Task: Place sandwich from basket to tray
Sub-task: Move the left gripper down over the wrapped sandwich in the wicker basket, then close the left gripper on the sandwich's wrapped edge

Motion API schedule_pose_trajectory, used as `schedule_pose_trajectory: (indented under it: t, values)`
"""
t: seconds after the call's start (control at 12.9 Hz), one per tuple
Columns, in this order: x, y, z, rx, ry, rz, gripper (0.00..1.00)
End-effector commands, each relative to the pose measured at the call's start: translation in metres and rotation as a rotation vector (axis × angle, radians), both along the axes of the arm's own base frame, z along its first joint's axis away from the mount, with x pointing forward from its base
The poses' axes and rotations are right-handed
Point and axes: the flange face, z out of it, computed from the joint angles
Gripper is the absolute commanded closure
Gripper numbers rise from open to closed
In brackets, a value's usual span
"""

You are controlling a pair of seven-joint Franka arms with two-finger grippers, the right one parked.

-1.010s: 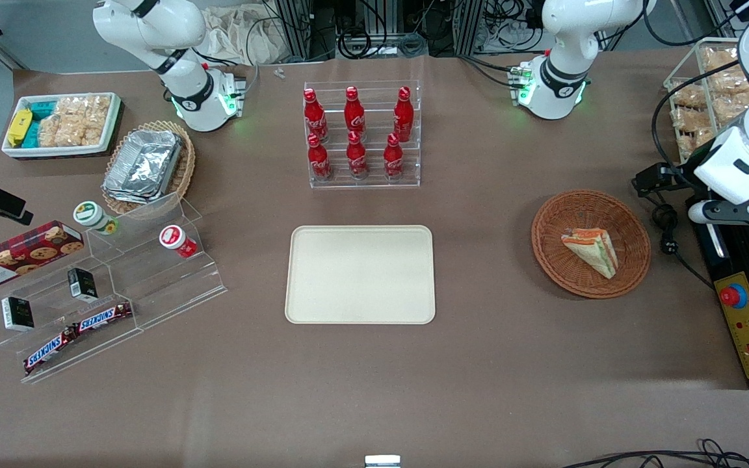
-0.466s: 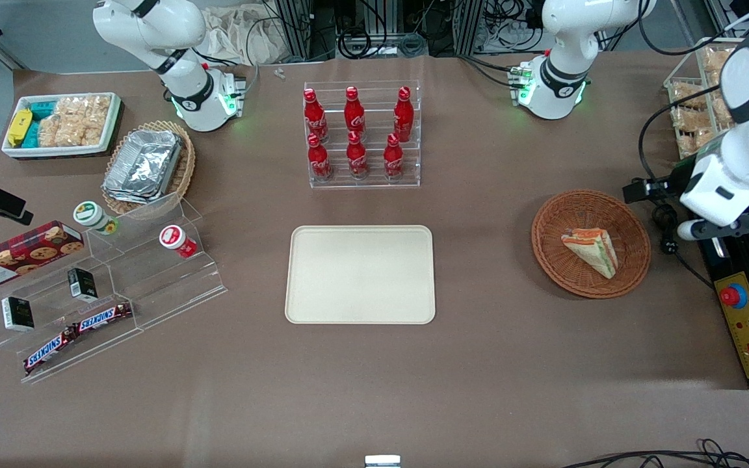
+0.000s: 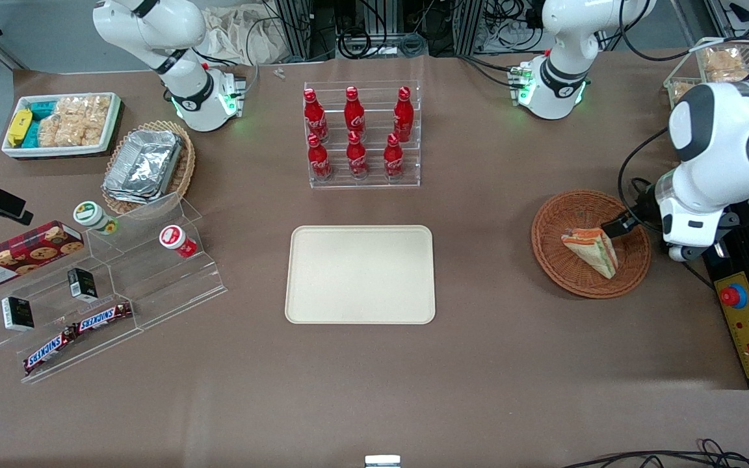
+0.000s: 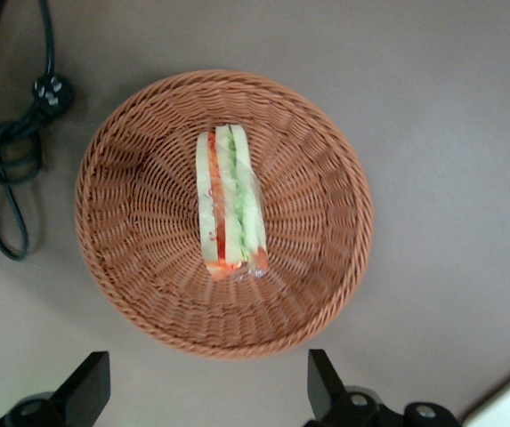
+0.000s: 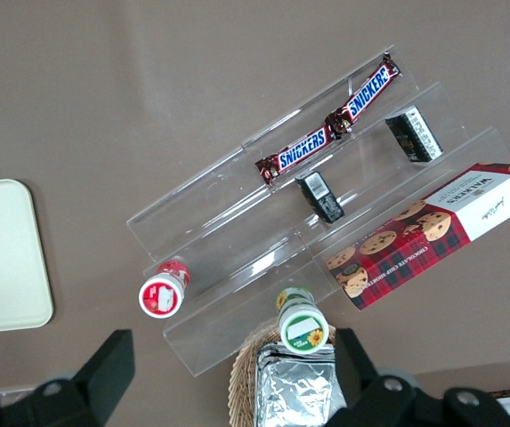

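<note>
**Reach phase: gripper over basket, sandwich not yet grasped**

Step in hand looks like the approach to pick. The gripper [image 4: 206, 396] hangs above the basket [image 4: 326, 267], fingers spread wide apart with nothing between them; both fingertips [image 4: 90, 378] show over the basket's rim and the table just outside it. In the front view one dark finger of the gripper [image 3: 616, 226] sits over the basket [image 3: 569, 273] edge, right by the sandwich [image 3: 590, 250].

The sandwich [image 4: 230, 203] lies in the middle of the basket, filling layers facing up toward the wrist camera, long axis roughly crosswise to the line between the fingers. It is not touched. The tray [image 3: 360, 273] sits mid-table, nothing on it, well apart from the basket toward the parked arm's end.

Task progress: early, nothing moved yet by the look of it.

Next move likely calls for shifting the gripper so it centres over the sandwich, dropping down inside the rim, then closing across the bread faces. The wedge looks soft, so a light squeeze. Finger spread looks ample for the sandwich's thickness. A finger catching on the wicker wall is the risk.
</note>
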Motion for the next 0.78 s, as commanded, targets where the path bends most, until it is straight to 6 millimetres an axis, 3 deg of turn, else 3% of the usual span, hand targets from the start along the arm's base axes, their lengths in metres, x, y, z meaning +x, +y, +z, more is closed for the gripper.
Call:
schedule_pose_trajectory:
  t: [0.0, 0.31, 0.7]
  values:
    - [-0.008, 0.015, -0.031, 0.022, -0.035, 0.157, 0.0]
    - [0.003, 0.032, -0.073, 0.019, -0.032, 0.292, 0.0]
    - [0.01, 0.032, -0.097, 0.016, -0.04, 0.375, 0.0]
